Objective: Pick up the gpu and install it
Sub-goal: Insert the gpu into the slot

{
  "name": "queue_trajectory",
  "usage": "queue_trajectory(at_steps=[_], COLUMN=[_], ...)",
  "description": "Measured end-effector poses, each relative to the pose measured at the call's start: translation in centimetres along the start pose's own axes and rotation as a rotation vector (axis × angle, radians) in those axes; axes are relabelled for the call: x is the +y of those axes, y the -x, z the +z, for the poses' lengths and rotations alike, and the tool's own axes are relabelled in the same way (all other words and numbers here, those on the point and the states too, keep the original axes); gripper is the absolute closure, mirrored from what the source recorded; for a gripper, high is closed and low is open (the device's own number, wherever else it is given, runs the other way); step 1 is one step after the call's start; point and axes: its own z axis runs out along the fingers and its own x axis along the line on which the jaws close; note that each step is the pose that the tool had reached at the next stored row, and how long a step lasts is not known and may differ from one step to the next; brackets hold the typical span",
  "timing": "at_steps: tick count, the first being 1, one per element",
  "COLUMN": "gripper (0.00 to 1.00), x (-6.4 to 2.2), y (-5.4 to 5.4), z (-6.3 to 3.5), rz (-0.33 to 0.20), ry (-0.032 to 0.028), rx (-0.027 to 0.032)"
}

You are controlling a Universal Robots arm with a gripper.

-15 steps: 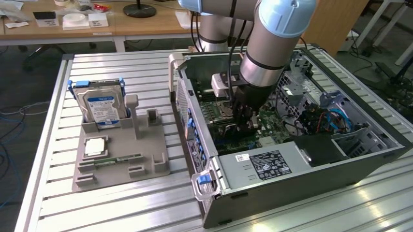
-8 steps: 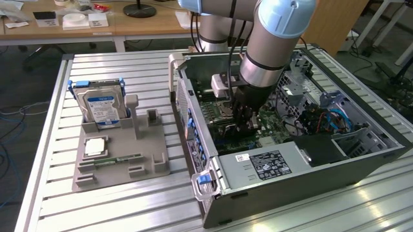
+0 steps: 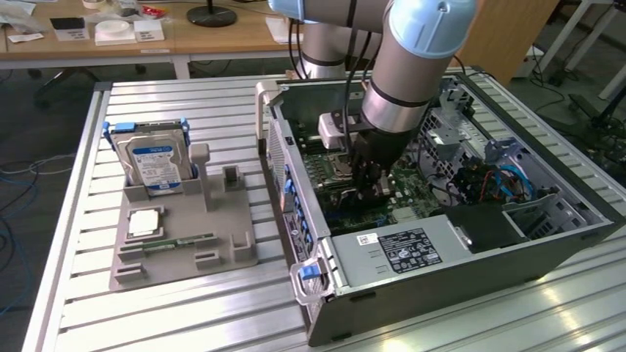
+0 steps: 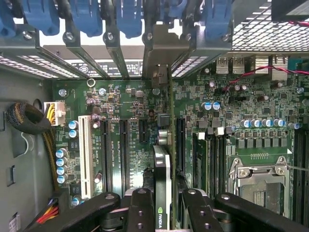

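Observation:
My gripper (image 4: 164, 193) is shut on the gpu (image 4: 161, 164), which I see edge-on between the two black fingers (image 4: 140, 208), a green logo on its upper edge. The card stands upright over the green motherboard (image 4: 130, 111), running between two long black slots. Its silver end bracket (image 4: 157, 50) sits against the rear slot openings under the blue clips. I cannot tell whether its edge is seated in a slot. From the exterior view, the gripper (image 3: 372, 187) is reaching down into the open computer case (image 3: 440, 271), low over the board.
Memory sticks (image 4: 212, 154) and the processor socket (image 4: 258, 186) lie beside the card. Bundled cables (image 4: 26, 118) hang at the case wall. Outside the case, a grey holder (image 3: 176, 253) carries a blue-labelled hard drive (image 3: 157, 165) and a green memory stick (image 3: 181, 240).

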Motion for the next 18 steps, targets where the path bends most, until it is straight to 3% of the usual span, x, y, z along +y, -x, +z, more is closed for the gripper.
queue_trajectory(at_steps=[14, 17, 18], gripper=[0.73, 0.66, 0.60], x=[0.08, 0.07, 0.06], y=[0.01, 0.00, -0.01], z=[0.12, 0.10, 0.09], rz=[0.000, 0.000, 0.000], ry=[0.0005, -0.0001, 0.0001], rx=[-0.0015, -0.0002, 0.0001])
